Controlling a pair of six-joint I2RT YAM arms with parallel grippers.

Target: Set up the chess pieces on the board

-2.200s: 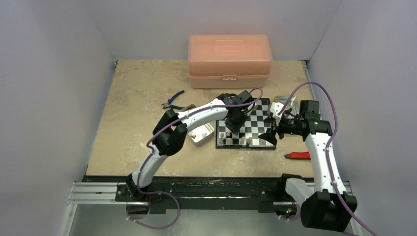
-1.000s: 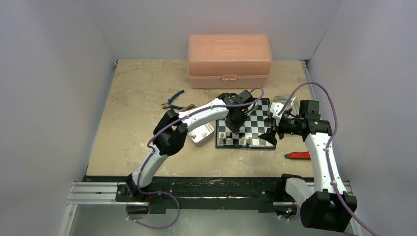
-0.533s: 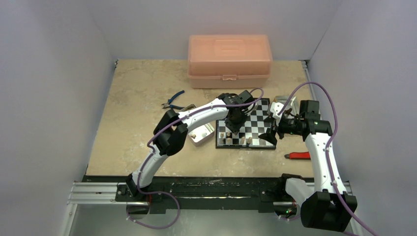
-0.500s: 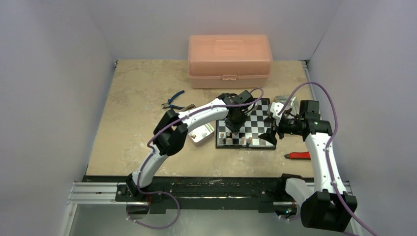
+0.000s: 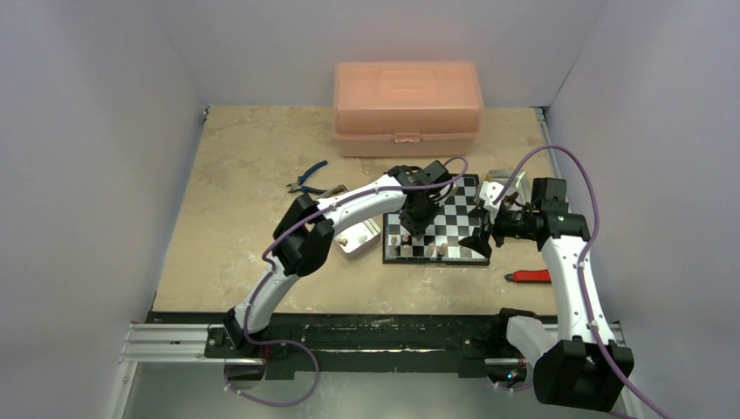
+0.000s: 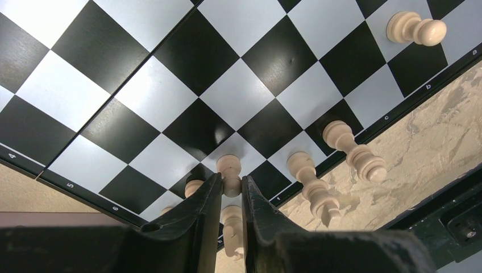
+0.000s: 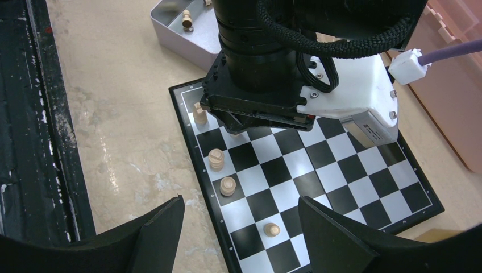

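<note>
Tan pawn [image 6: 230, 169], prob. light, slick & tippy, is pinched by L gripper [image 6: 231, 178] at board's [image 6: 199, 51] edge. It is best held at waist. R gripper [image 7: 241, 211] is spread wide, empty, above board.

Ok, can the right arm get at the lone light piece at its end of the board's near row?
Probably yes. The right gripper hangs open above the board's right side, and that piece has bare squares around it; the left gripper is closed on another piece farther along the row.
</note>
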